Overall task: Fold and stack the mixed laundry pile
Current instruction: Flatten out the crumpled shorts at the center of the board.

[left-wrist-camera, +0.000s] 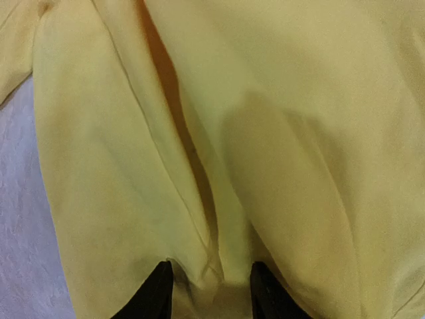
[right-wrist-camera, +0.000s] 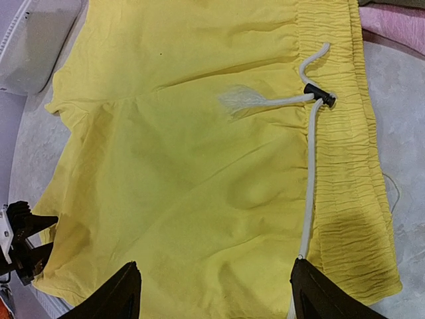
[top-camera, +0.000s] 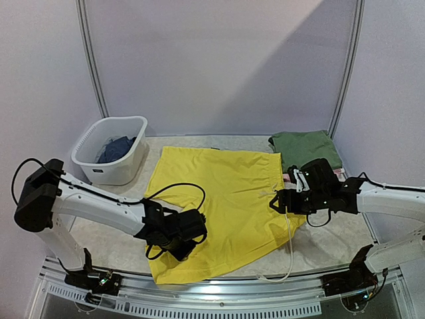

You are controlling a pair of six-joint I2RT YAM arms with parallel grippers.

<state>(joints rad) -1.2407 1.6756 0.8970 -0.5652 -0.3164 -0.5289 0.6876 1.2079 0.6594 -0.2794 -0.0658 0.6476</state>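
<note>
The bright yellow shorts [top-camera: 219,193] lie spread flat in the middle of the table, waistband to the right. My left gripper [top-camera: 180,240] presses down on the near-left leg. Its jaws stand partly apart, with a raised crease of yellow cloth [left-wrist-camera: 299,133] between the fingertips [left-wrist-camera: 159,292], and my left gripper [left-wrist-camera: 211,292] is closing. My right gripper [top-camera: 277,201] hovers open over the shorts [right-wrist-camera: 186,166] near the waistband. The white drawstring [right-wrist-camera: 311,166] runs beside its right fingertip [right-wrist-camera: 312,286]. A folded olive-green garment [top-camera: 305,147] lies at the back right, with a pink garment [right-wrist-camera: 398,23] next to it.
A white slotted basket [top-camera: 99,169] stands at the back left and holds a dark blue garment [top-camera: 118,147]. The drawstring's long end [top-camera: 290,252] trails toward the table's front edge. White walls close off the back and sides.
</note>
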